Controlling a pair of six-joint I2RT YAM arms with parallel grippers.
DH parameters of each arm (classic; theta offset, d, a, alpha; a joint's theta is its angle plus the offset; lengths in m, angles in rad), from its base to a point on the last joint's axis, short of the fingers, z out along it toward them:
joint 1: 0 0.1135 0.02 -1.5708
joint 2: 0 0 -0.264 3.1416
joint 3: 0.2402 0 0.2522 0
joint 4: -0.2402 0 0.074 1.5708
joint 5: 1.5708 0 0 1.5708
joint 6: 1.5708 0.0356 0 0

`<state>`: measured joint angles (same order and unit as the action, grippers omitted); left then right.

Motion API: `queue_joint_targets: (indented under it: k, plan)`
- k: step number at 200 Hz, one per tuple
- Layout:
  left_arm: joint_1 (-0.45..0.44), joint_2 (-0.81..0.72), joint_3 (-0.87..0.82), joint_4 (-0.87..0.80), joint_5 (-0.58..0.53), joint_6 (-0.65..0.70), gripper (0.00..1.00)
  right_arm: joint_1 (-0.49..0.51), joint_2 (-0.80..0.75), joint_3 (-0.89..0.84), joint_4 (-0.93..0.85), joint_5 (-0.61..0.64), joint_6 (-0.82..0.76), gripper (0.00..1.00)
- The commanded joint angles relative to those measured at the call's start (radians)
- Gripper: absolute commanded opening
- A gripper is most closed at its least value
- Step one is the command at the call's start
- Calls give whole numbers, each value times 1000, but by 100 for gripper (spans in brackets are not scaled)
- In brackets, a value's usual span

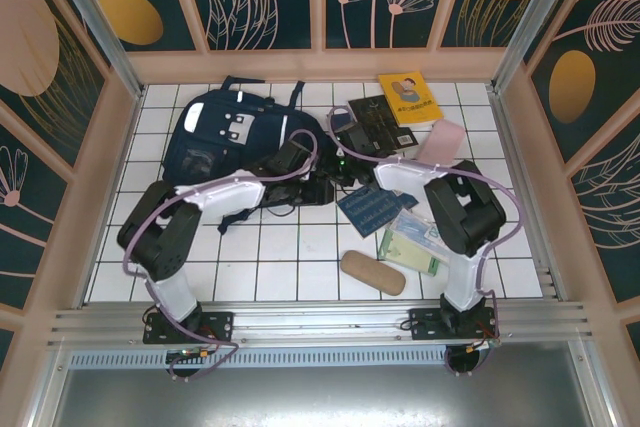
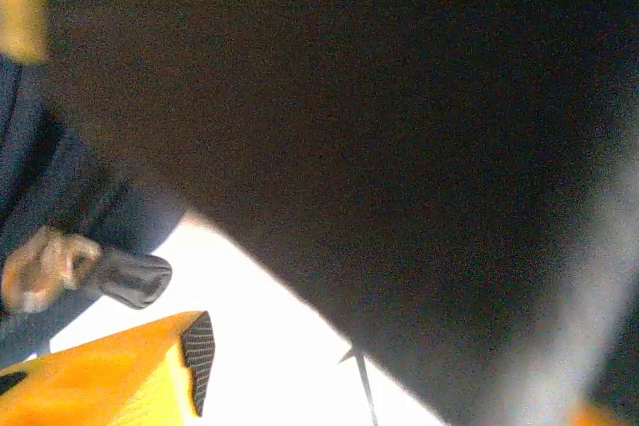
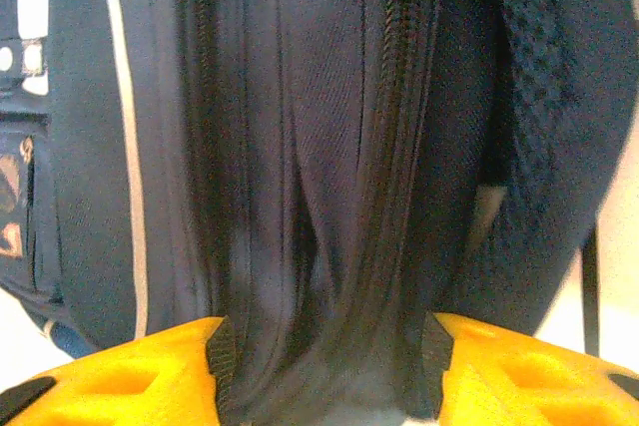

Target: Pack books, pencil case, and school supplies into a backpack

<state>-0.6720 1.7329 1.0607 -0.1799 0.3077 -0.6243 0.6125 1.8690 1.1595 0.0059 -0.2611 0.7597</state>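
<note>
Backpack [image 1: 222, 137] flat at far left of table [image 1: 290, 247], books [image 1: 372, 119] and tan case [image 1: 372, 272] loose to its right, nothing packed yet by the look of it. Right gripper [image 3: 321, 341] half-closed on a thick fold of fabric beside zipper [image 3: 404, 97]; left gripper [image 1: 303, 159] at bag's right edge near zipper pull [image 2: 130, 279], finger spread impossible to tell through dark blur. Probably opening stage: hold fold taut and steady, draw pull along track without lifting bag, avoid snagging fabric in teeth.
</note>
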Motion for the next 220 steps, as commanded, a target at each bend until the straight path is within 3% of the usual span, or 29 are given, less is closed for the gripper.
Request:
queue_joint_targets:
  k: [1,28,46,63,92,119,134,220]
  plan:
    - [-4,-151,-49,4,77,83,67,-1,-122,-34,-40,42,-108,56]
    - [-3,-282,-83,-68,46,126,71,0,-200,-66,-83,103,-195,53]
    - [-1,-325,-105,-144,-83,112,71,0,-221,-74,-118,155,-235,48]
    - [2,-366,-127,-190,-232,80,71,10,-227,-95,-104,110,-273,48]
    - [47,-463,-176,-214,-418,-6,71,115,-190,-66,-128,145,-343,47]
    - [227,-559,-268,-154,-334,-89,69,202,-127,-41,-134,245,-392,42]
    - [281,-587,-303,-124,-309,-110,69,210,-76,-19,-140,252,-383,41]
    - [313,-576,-383,-38,-240,-146,67,206,85,53,-112,261,-367,37]
